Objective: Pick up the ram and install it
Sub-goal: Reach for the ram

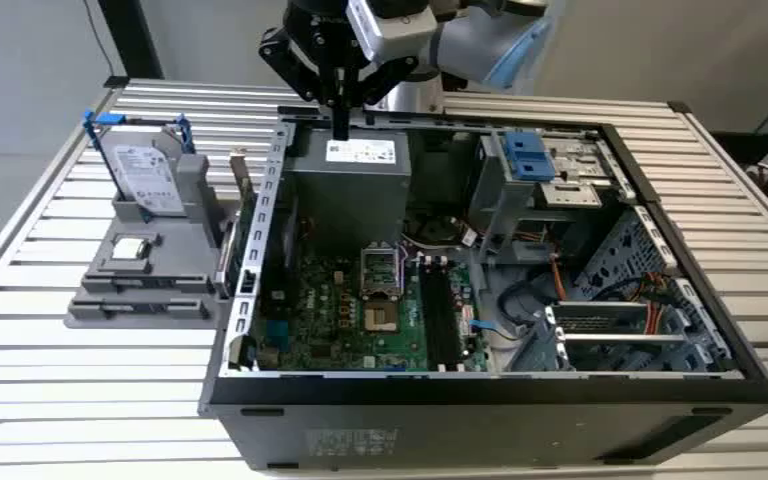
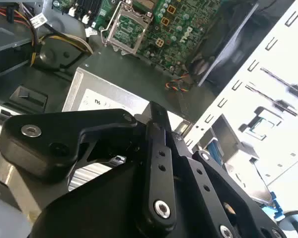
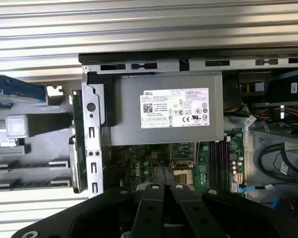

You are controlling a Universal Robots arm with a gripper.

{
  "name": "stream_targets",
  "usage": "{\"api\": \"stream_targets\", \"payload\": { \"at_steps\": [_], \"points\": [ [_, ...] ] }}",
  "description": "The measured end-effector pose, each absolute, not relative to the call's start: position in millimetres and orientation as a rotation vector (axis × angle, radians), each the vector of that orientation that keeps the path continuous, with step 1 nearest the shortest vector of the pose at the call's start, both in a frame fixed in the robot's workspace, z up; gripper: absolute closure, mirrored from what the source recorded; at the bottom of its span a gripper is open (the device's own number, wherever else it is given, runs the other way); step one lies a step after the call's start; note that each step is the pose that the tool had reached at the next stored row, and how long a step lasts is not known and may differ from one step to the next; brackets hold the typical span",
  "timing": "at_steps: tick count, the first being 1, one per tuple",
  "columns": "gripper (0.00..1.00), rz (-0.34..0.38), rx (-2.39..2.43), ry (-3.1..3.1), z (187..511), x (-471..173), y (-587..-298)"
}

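1. My end effector (image 1: 341, 122) hangs over the back edge of the open case (image 1: 704, 330). Its fingers are pressed together, and I see nothing pinched between them.
2. Right under the fingertips is the power supply (image 1: 355, 170), with its white label facing up. I am above it, not touching it as far as I can judge.
3. Just outside the case wall on the exterior view's left, a dark narrow stick stands on edge. I take it to be an expansion card. It sits between that wall and the grey holder (image 1: 144, 270), close against both.
4. On the holder are the drive (image 1: 144, 175), upright in blue brackets, and the small square chip (image 1: 128, 248).
5. Deeper in the case are the board (image 1: 344, 310) and its long black slots (image 1: 440, 315). I cannot tell whether any slot is filled.
6. Everything rests on the slatted surface (image 1: 64, 400).
7. My judgement is that the task is barely begun. The ram is not yet gripped, so both the pick-up and the install are left.
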State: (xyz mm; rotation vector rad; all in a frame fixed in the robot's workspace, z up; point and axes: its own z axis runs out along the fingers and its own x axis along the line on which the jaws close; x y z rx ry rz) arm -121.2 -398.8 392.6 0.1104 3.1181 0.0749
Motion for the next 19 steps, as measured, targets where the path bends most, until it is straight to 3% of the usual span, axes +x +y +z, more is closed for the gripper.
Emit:
{"api": "stream_targets", "payload": {
  "at_steps": [19],
  "points": [
    [1.00,0.075,0.110,3.118,392.6,-121.2,-398.8]
  ]
}}
